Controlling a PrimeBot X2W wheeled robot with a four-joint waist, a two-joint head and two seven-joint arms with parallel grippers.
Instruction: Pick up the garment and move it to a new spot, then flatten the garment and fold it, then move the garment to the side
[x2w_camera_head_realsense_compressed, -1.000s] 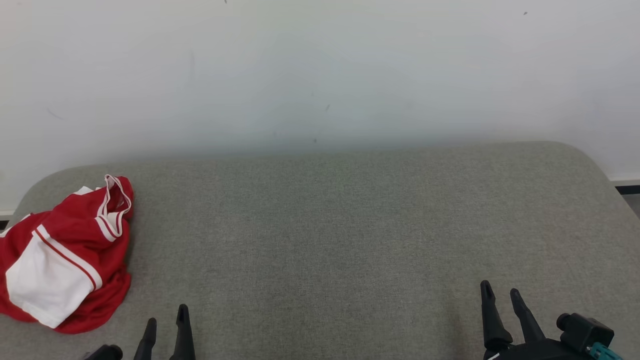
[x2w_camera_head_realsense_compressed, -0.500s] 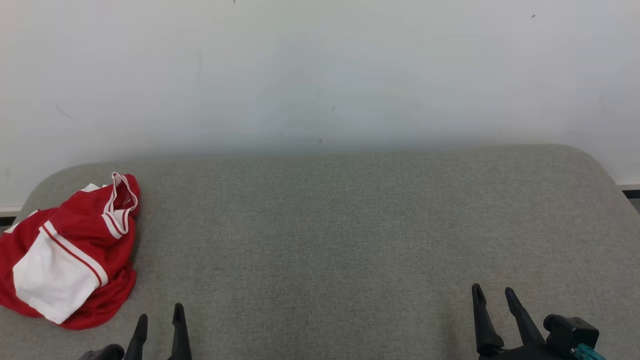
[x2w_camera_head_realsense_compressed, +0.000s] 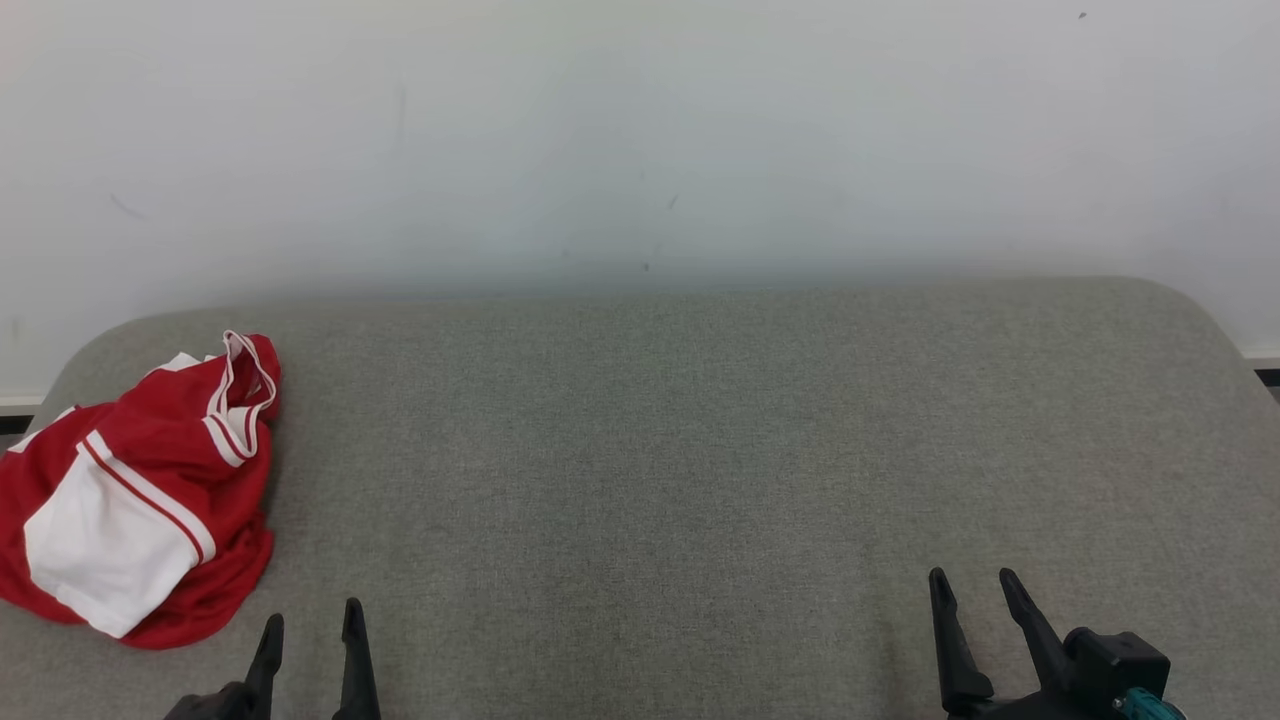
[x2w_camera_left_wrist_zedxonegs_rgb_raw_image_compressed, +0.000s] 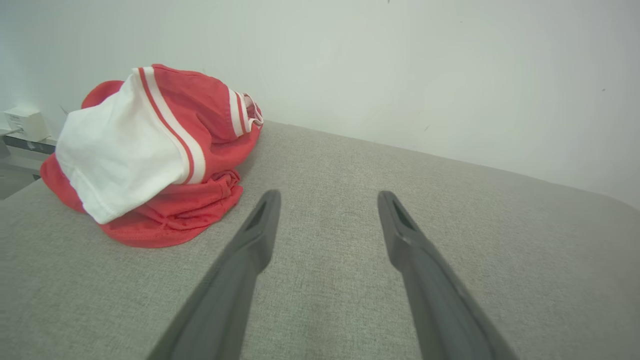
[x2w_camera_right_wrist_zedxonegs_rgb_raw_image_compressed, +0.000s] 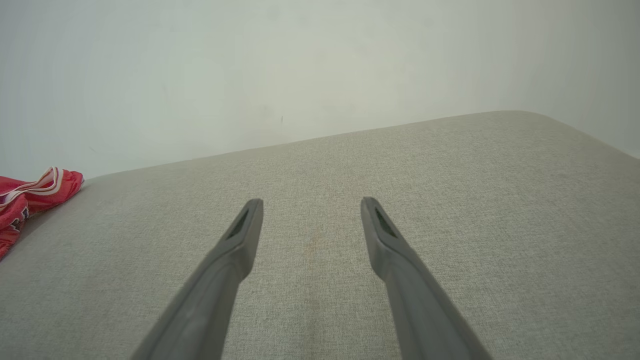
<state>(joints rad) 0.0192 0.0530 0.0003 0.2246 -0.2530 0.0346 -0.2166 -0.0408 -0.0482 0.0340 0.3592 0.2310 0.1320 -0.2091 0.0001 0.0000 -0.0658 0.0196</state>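
A crumpled red garment with white panels and stripes lies in a heap at the far left of the grey cushioned surface. My left gripper stands open low at the front, just right of the heap and not touching it; in the left wrist view the garment sits left of and beyond the open left gripper. Far to the right my right gripper is open over bare fabric. The right wrist view shows the open right gripper and a red edge of the garment at far left.
A white wall rises directly behind the surface. The surface has rounded corners at left and right, with floor beyond them. A small white box sits by the wall past the left edge.
The head camera has shifted a little, so the whole picture moved. The left gripper has turned a little and is still open. The garment lies as before.
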